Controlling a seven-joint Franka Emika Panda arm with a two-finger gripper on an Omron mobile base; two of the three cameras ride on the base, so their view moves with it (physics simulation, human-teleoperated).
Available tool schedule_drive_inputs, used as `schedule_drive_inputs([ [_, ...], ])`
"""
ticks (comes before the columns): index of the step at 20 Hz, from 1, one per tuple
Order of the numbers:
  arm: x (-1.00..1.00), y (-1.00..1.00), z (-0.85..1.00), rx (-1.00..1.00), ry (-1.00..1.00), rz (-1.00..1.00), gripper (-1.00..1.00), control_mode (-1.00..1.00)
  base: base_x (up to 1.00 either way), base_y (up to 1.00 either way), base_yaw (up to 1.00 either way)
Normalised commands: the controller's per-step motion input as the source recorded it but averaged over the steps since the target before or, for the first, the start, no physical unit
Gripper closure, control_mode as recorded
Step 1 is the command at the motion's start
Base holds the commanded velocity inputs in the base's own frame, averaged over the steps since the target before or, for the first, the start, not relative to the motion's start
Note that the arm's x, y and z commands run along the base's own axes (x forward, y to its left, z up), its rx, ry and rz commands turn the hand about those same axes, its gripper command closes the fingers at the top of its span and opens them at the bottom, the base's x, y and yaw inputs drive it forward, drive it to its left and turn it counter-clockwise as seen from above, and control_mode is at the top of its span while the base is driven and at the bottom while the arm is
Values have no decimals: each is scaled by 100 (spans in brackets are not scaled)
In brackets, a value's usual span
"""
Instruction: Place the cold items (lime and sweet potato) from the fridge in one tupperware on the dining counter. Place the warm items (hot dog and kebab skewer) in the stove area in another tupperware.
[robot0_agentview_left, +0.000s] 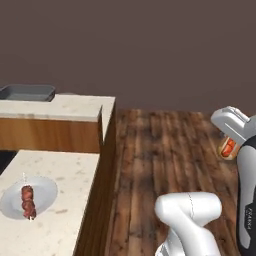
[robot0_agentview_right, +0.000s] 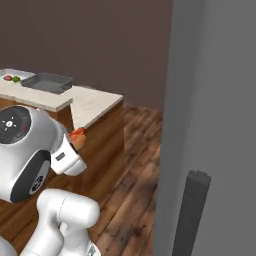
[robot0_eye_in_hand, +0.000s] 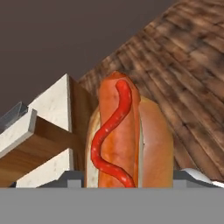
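Hot dog (robot0_eye_in_hand: 120, 140) rides clamped in the gripper (robot0_agentview_left: 229, 145), carried above the wood floor, apparently en route to a tupperware (robot0_agentview_left: 27, 92) on the far counter. Kebab skewer (robot0_agentview_left: 28, 202) waits on its plate (robot0_agentview_left: 45, 192), nr the counter's edge, for the next trip.
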Motion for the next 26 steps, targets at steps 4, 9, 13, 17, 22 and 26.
schedule_drive_inputs([
  [4, 0, 0, 0, 0, 0, 0, 100, 100, 100, -31, 38],
  [9, 0, 0, 0, 0, 0, 0, 100, 100, 100, -56, 49],
  [13, 0, 0, 0, 0, 0, 0, 100, 100, 96, -66, 48],
  [17, 0, 0, 0, 0, 0, 0, 100, 100, 80, -77, 46],
  [22, 0, 0, 0, 0, 0, 0, 100, 100, 66, -83, 44],
  [26, 0, 0, 0, 0, 0, 0, 100, 100, 59, -86, 44],
])
